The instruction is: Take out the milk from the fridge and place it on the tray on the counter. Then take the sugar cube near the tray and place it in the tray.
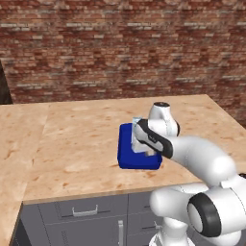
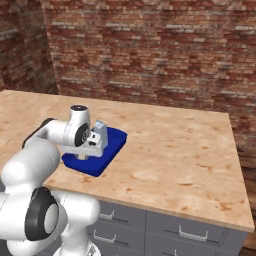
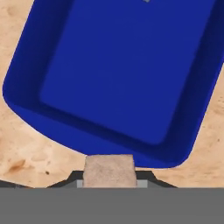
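Over the bench (image 1: 72, 144) the arm reaches forward, its hand low above the blue tray (image 1: 126, 149), which lies flat on the wood near the front edge. Both base views show the hand from behind, so the wrist and forearm cover much of the tray and the jaws themselves cannot be made out there. Just past the wrist a pale blue-white shape shows, most likely the milk (image 2: 100, 131), standing in the tray; only a sliver of it is clear of the arm in either base view, and its foot is hidden.

From the hand camera the picture is different: the tray's bare floor and raised rim lie ahead, cut off at the top and right edges, with bench wood around its near rounded corners. At the bottom, the sugar cube (image 3: 109, 169) sits pinched between the two dark fingertips of the gripper (image 3: 109, 180), so the jaws are closed on it, just short of the tray's near rim. Whether the cube is clear of the bench or touching it cannot be told. A small grey fleck at the top edge is too cut off to identify.

Grey drawers (image 1: 84, 211) with metal handles run below the bench front.
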Controlling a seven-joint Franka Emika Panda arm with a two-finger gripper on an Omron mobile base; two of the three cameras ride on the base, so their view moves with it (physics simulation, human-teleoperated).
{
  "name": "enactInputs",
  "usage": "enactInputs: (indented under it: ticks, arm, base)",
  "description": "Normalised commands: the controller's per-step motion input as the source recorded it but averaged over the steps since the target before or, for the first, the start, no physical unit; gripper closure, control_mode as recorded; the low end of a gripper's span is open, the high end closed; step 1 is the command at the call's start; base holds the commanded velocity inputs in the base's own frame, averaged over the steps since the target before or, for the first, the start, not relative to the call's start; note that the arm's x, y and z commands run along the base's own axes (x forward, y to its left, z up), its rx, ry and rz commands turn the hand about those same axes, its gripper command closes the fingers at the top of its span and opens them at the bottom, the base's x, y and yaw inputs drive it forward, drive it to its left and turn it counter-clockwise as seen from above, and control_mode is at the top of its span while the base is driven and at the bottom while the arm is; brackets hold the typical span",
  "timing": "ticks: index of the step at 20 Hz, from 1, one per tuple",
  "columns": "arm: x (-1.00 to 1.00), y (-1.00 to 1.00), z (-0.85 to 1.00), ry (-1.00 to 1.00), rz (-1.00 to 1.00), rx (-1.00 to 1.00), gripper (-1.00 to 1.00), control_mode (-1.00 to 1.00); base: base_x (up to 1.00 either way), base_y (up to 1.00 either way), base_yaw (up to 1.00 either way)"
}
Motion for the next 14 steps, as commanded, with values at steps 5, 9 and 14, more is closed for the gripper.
enactInputs:
  ticks: [5, 9, 14]
  arm:
    - [0.21, 0.15, -0.32, -0.02, -0.05, 0.00, 1.00, -1.00]
    - [0.25, 0.00, -0.20, -0.03, -0.04, 0.00, 1.00, -1.00]
    - [0.31, 0.00, -0.16, 0.00, -0.02, 0.00, 1.00, -1.00]
  base:
    - [0.00, 0.00, 0.00]
    - [0.00, 0.00, 0.00]
    - [0.00, 0.00, 0.00]
